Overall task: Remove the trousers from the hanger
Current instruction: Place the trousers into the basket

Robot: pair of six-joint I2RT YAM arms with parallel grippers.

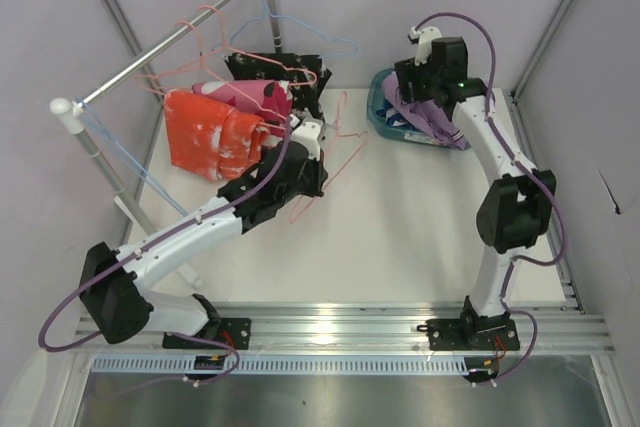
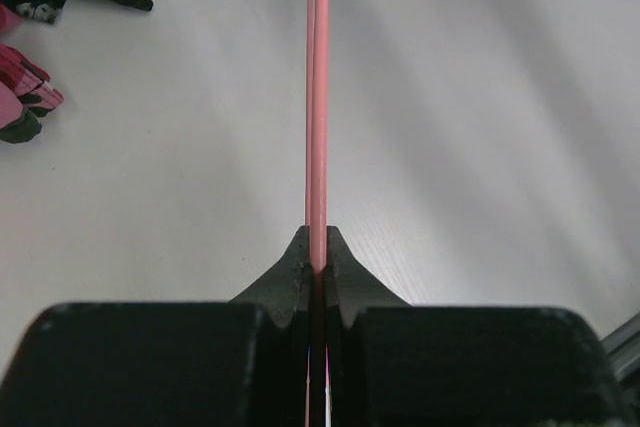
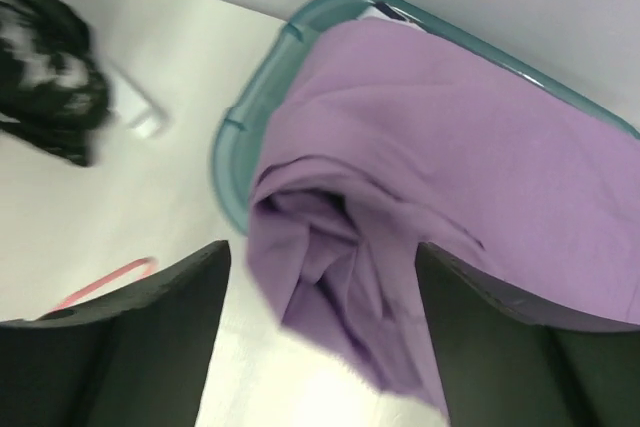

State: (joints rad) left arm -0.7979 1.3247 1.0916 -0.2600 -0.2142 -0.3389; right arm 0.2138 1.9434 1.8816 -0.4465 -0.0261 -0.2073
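Note:
My left gripper [image 2: 318, 247] is shut on the wire of a bare pink hanger [image 2: 318, 97], which lies low over the table [image 1: 330, 172]. Orange trousers [image 1: 210, 137], pink-magenta trousers [image 1: 255, 97] and black speckled trousers [image 1: 280, 72] hang bunched by the rail, just left of that gripper [image 1: 318, 152]. My right gripper [image 1: 425, 87] hovers over a teal basket [image 3: 235, 147]. It stands open [image 3: 322, 252], with lavender trousers [image 3: 450, 147] loose between its fingers, draped over the basket's rim.
A metal rail [image 1: 150, 57] on white posts crosses the back left, carrying a blue hanger [image 1: 300, 27] and pink wire hangers [image 1: 190, 37]. Grey walls close in on both sides. The basket [image 1: 385, 117] sits at the back right.

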